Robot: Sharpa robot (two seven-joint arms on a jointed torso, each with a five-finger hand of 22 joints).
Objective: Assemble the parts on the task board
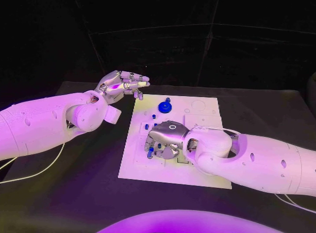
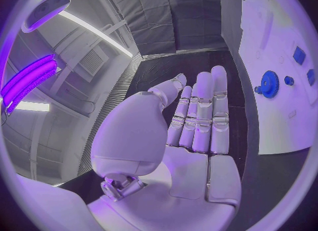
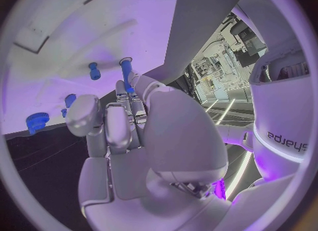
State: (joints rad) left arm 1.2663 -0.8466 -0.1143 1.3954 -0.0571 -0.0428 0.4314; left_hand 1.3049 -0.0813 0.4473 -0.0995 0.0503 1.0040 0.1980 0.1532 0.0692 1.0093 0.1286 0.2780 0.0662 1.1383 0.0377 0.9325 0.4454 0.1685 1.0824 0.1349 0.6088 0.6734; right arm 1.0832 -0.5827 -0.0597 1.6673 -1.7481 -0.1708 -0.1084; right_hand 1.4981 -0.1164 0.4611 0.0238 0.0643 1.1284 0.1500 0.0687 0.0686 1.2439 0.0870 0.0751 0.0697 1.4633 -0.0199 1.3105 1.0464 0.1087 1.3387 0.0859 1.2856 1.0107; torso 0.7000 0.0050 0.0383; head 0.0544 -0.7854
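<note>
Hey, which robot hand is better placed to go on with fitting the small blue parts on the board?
The right robot hand. It is over the task board with a blue pin at its fingertips. The left robot hand hangs open off the board's far left corner, holding nothing.

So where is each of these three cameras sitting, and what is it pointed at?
Head view: on the robot's head, looking down at the task board; both arms show, left hand and right hand.
Left wrist view: behind the left hand, its fingers straight, facing the board's edge.
Right wrist view: behind the right hand, close over the board.
Shared: the blue gear.
</note>
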